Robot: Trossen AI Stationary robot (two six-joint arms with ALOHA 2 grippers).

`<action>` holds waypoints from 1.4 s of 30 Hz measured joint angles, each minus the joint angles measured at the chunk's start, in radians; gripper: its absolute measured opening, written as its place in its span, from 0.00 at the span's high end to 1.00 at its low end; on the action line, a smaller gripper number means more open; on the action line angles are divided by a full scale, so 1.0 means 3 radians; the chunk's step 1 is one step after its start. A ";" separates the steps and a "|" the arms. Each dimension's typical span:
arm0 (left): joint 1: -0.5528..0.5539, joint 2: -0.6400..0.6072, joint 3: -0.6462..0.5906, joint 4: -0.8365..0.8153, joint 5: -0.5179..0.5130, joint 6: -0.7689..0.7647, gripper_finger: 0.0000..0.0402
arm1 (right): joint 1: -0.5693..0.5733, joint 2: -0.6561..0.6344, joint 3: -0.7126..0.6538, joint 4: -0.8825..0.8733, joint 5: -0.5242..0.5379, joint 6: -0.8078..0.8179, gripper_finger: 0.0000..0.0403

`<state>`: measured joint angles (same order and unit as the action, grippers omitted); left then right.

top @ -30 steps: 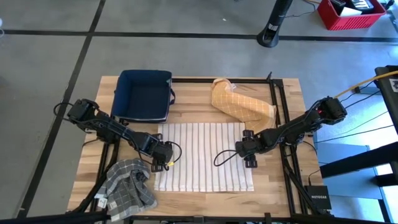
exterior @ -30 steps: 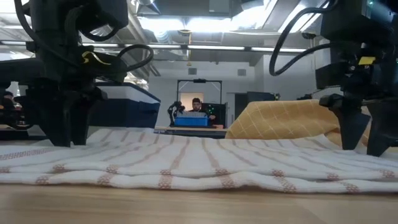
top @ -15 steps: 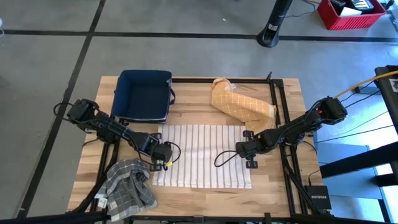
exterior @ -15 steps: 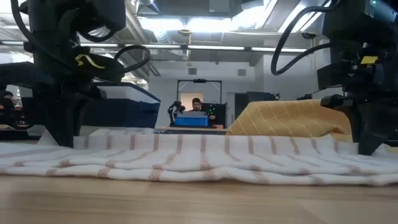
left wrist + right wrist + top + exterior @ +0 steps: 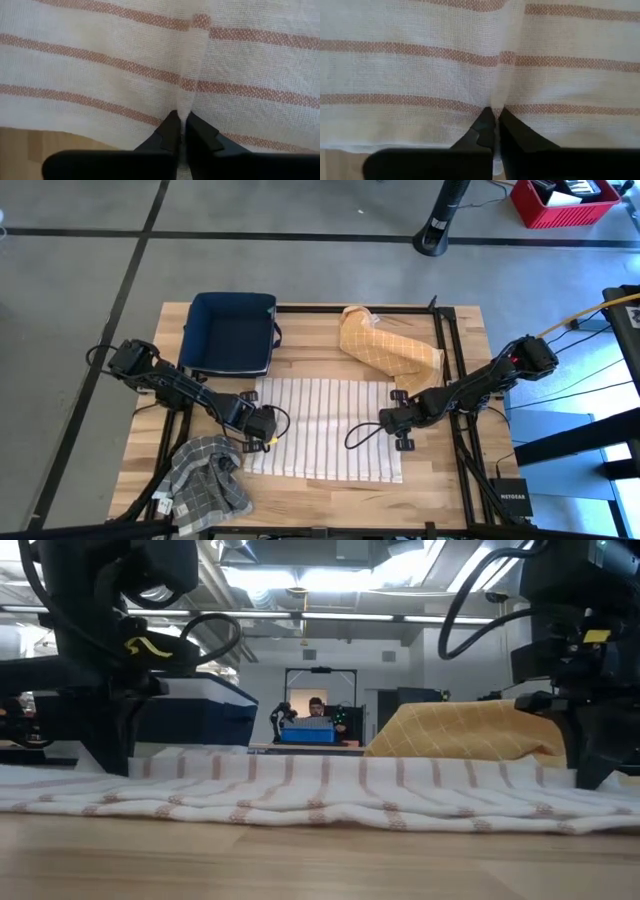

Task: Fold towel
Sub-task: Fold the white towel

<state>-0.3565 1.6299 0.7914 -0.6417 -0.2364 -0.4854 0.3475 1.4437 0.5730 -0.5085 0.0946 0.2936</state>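
- Nearest edge of table [image 5: 330,498]: bare wood strip in front; grey checked cloth [image 5: 207,485] bunched at the front-left corner.
- Striped towel [image 5: 325,430] lying across the table's middle, white with thin reddish stripes, near edge rumpled and slightly drawn in – front hem visible in low view as a wavy fold.
- Left gripper [image 5: 262,429] down at the towel's left edge, fingers pinched together on a raised ridge of fabric; left wrist view shows cloth squeezed between the tips [image 5: 181,131].
- Right gripper [image 5: 397,427] down at the towel's right edge, fingers likewise clamped tight on a pleat of towel [image 5: 492,120].
- Both arms reaching in low from the table's outer sides.
- Behind towel: yellow checked cloth [image 5: 385,348] heaped at back right, just beyond the towel's far corner.
- Dark blue bin [image 5: 232,332] at back left – near the towel's far-left corner, not touching as far as visible.
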 joint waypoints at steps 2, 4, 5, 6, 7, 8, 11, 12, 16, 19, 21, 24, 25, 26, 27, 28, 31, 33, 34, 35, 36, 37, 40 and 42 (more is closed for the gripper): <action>0.0002 0.0000 -0.0001 0.0025 0.0021 0.0062 0.91 | -0.0001 0.0002 -0.0006 0.0036 0.0017 0.0019 0.87; 0.0011 -0.0001 0.0000 0.0048 0.0077 0.0121 0.86 | -0.0003 0.0004 -0.0004 0.0034 0.0052 0.0025 0.78; 0.0013 -0.0001 0.0004 0.0057 0.0102 0.0144 0.82 | -0.0003 0.0004 -0.0003 0.0031 0.0066 0.0028 0.74; 0.0013 0.0000 0.0024 0.0050 0.0128 0.0169 0.79 | -0.0003 0.0004 -0.0003 0.0026 0.0080 0.0029 0.70; 0.0011 0.0001 0.0062 0.0026 0.0154 0.0214 0.75 | -0.0004 0.0004 -0.0003 0.0020 0.0085 0.0033 0.66; 0.0009 0.0000 0.0110 -0.0036 0.0178 0.0247 0.71 | -0.0005 0.0004 -0.0003 0.0012 0.0088 0.0047 0.63; 0.0010 -0.0001 0.0280 -0.0213 0.0233 0.0350 0.62 | -0.0006 0.0004 -0.0002 0.0024 0.0098 0.0054 0.56; 0.0009 -0.0008 0.0334 -0.0241 0.0224 0.0391 0.59 | -0.0006 0.0004 -0.0001 0.0026 0.0097 0.0054 0.55; 0.0054 -0.0019 0.0367 -0.0264 0.0163 0.0535 0.52 | -0.0006 0.0004 -0.0001 0.0026 0.0099 0.0054 0.53; 0.0115 -0.0014 0.0318 -0.0247 0.0142 0.0520 0.50 | -0.0006 0.0004 -0.0001 0.0026 0.0103 0.0054 0.53; 0.0158 -0.0017 0.0256 -0.0239 0.0134 0.0509 0.49 | -0.0006 0.0004 -0.0001 0.0026 0.0107 0.0054 0.53; 0.0213 -0.0029 0.0166 -0.0112 0.0293 0.0494 0.48 | -0.0006 0.0004 -0.0001 0.0027 0.0112 0.0053 0.53; 0.0226 -0.0031 0.0143 -0.0065 0.0387 0.0503 0.48 | -0.0006 0.0004 -0.0001 0.0026 0.0114 0.0053 0.53; 0.0238 -0.0036 0.0121 -0.0029 0.0461 0.0510 0.48 | -0.0005 0.0004 -0.0001 0.0026 0.0113 0.0053 0.53; 0.0243 -0.0038 0.0104 -0.0010 0.0486 0.0511 0.48 | -0.0004 0.0004 -0.0001 0.0026 0.0114 0.0053 0.53; 0.0243 -0.0041 0.0079 0.0009 0.0483 0.0510 0.48 | -0.0004 0.0004 -0.0001 0.0027 0.0114 0.0053 0.53; 0.0269 -0.0042 0.0032 0.0011 0.0512 0.0497 0.53 | -0.0004 0.0004 -0.0001 0.0026 0.0106 0.0047 0.54; 0.0276 -0.0044 0.0009 0.0024 0.0519 0.0497 0.59 | -0.0004 0.0004 -0.0001 0.0027 0.0083 0.0038 0.57; 0.0276 -0.0045 0.0008 0.0023 0.0519 0.0497 0.64 | -0.0003 0.0004 -0.0001 0.0029 0.0076 0.0039 0.60; 0.0276 -0.0043 0.0008 0.0024 0.0520 0.0497 0.69 | -0.0003 0.0004 -0.0001 0.0032 0.0064 0.0044 0.63; 0.0275 -0.0043 0.0008 0.0025 0.0523 0.0495 0.74 | -0.0003 0.0004 -0.0001 0.0035 0.0047 0.0044 0.66; 0.0274 -0.0043 0.0008 0.0025 0.0524 0.0493 0.79 | -0.0001 0.0005 -0.0001 0.0037 0.0034 0.0043 0.70; 0.0276 -0.0042 0.0006 0.0014 0.0520 0.0484 0.95 | 0.0002 0.0006 -0.0001 0.0047 0.0023 0.0039 0.84; 0.0274 -0.0043 0.0006 0.0011 0.0493 0.0465 0.98 | 0.0002 0.0006 -0.0001 0.0037 0.0028 -0.0013 0.94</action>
<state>-0.2743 1.6169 0.7933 -0.6384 -0.0884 -0.3458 0.3482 1.4456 0.5728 -0.4973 0.1031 0.2897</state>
